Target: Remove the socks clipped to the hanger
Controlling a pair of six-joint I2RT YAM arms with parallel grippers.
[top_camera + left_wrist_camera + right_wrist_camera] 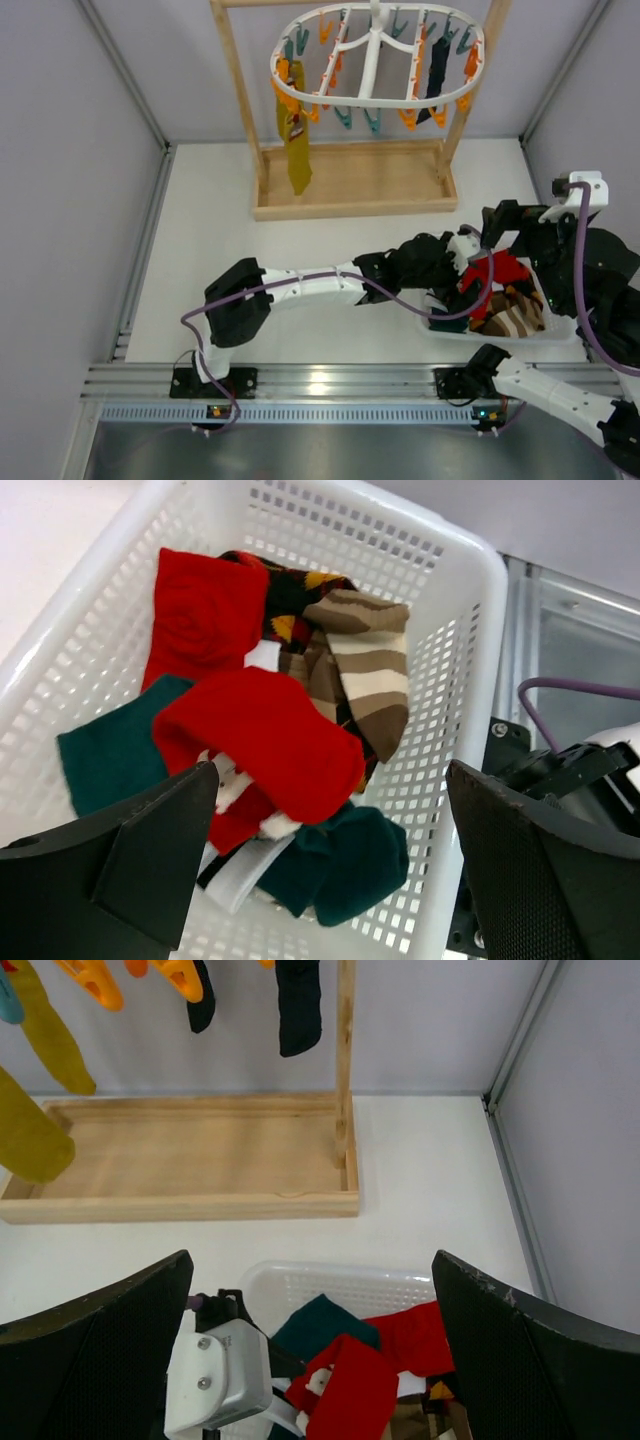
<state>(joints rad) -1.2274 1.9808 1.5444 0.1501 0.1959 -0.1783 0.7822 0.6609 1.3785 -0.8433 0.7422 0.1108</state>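
The white oval hanger (375, 60) hangs in the wooden frame at the back. A mustard yellow sock (296, 140) and a dark navy sock (436, 70) are clipped to its pegs. My left gripper (335, 855) is open just above a white basket (470, 570), with nothing between its fingers. Under it a red sock (265, 740) lies on top of other red, teal and brown striped socks. My right gripper (315, 1350) is open and empty, hovering high above the basket (330, 1278) and looking down at the left gripper's white body (215, 1375).
The light wooden stand (355, 195) has a tray base and two uprights at the back of the table. The basket (500, 338) sits at the front right, by the right arm. Grey walls close in both sides. An aluminium rail runs along the near edge.
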